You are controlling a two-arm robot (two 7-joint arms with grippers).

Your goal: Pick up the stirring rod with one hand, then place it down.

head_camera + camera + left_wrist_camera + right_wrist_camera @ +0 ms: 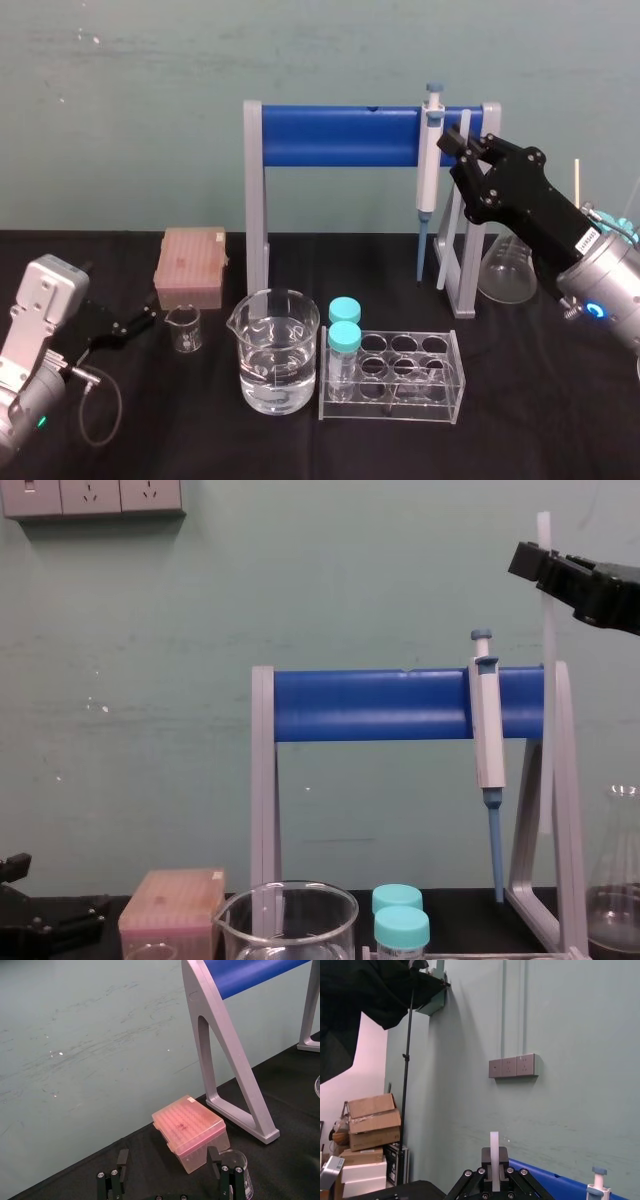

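Pale green wall (300,580), grey sockets (92,495)

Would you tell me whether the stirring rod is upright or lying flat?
Upright: the stirring rod stands vertical beside the pipette, clamped near its top by the right gripper.

Pipette (428,165) on blue stand (340,137), beaker (278,352) nearby
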